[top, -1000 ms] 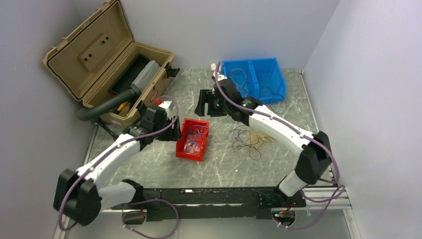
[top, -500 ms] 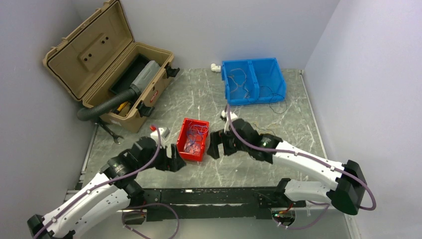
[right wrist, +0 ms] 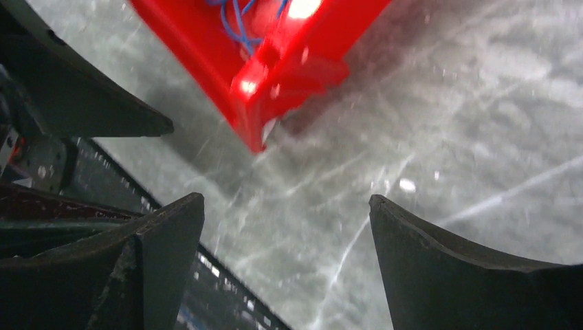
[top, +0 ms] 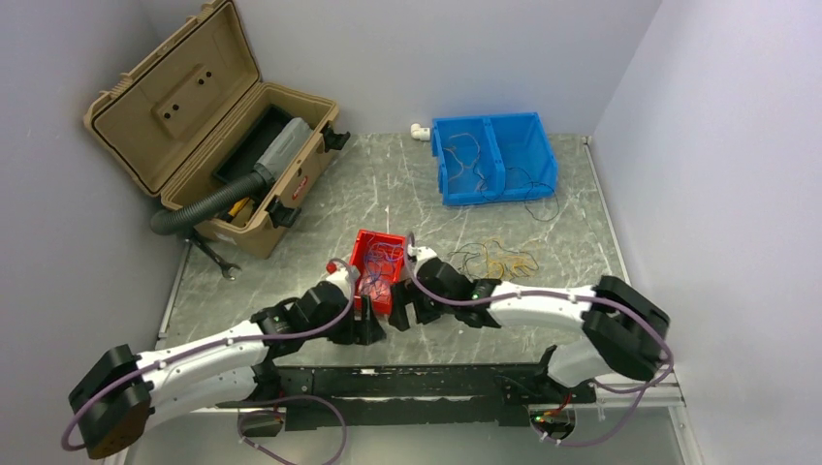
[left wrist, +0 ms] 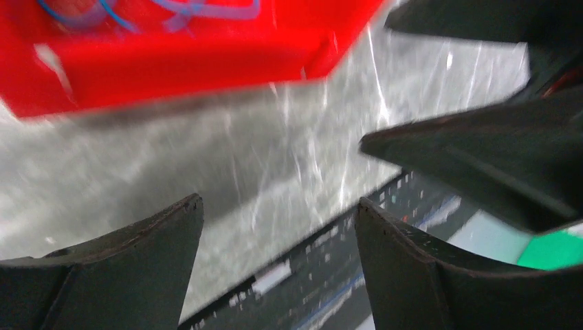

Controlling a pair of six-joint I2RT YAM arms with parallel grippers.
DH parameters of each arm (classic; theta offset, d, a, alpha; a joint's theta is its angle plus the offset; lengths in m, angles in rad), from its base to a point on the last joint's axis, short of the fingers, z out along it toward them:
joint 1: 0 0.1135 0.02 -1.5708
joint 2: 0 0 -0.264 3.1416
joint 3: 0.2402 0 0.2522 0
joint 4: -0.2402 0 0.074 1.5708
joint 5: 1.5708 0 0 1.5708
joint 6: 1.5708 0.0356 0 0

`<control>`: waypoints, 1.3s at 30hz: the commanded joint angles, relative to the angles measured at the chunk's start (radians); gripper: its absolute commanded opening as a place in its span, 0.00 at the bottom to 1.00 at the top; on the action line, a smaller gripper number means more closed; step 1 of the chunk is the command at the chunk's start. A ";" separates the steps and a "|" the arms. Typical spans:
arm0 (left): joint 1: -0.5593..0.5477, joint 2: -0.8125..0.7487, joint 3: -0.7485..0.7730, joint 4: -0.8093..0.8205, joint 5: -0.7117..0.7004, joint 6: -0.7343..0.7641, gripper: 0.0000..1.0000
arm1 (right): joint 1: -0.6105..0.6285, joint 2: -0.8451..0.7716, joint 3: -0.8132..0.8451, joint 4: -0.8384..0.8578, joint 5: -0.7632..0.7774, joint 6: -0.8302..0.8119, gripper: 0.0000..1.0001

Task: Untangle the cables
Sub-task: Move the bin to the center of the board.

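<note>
**Grippers meet at the red bin's near corner**

Wide-open fingers on both sides. The left gripper [top: 371, 327] hovers low over the grey marbled table [top: 407, 194] with its fingers spread apart and nothing between them. The left wrist camera sees bare tabletop and the black rail at the table's edge in the gap.

The right gripper [top: 401, 312] sits just beside it, almost tip to tip. Its jaws are spread just as wide and they are empty too, with only stone-patterned surface between them.

Both hang at the near end of the small red plastic bin [top: 363, 238], which the two wrist views catch as a bright blur of red wall. Inside that bin lies a little nest of thin blue and purple cables [top: 384, 260].

To its right, well clear of both grippers, a loose tangle of yellow-orange and black strands [top: 494, 260] sprawls on the table. Farther back, the blue two-compartment plastic bin [top: 494, 198] holds more thin strands in both halves. A few of them trail over its front wall onto the table.

At the far left a tan hard-shell toolbox [top: 170, 97] stands with its lid thrown open. A fat black corrugated hose [top: 189, 215] spills out of it. The small red label [top: 294, 184] on its front wall does carry writing, but it is too small to read. A white pipe elbow [top: 419, 131] rests by the back wall.
</note>
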 commanded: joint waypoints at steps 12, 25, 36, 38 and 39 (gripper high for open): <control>0.522 0.284 0.183 0.305 0.021 0.261 0.86 | -0.243 0.446 0.468 0.317 -0.109 -0.064 0.91; 0.546 0.077 0.228 0.124 0.074 0.316 0.91 | -0.476 0.093 0.486 -0.051 0.012 -0.144 0.98; 0.541 -0.103 0.383 -0.178 0.102 0.416 0.93 | -0.945 0.211 0.588 -0.097 -0.047 -0.102 0.95; 0.541 -0.122 0.411 -0.220 0.093 0.435 0.94 | -1.000 0.267 0.628 -0.077 -0.063 -0.071 0.93; 0.541 -0.130 0.424 -0.238 0.087 0.443 0.94 | -1.018 0.299 0.652 -0.069 -0.071 -0.062 0.91</control>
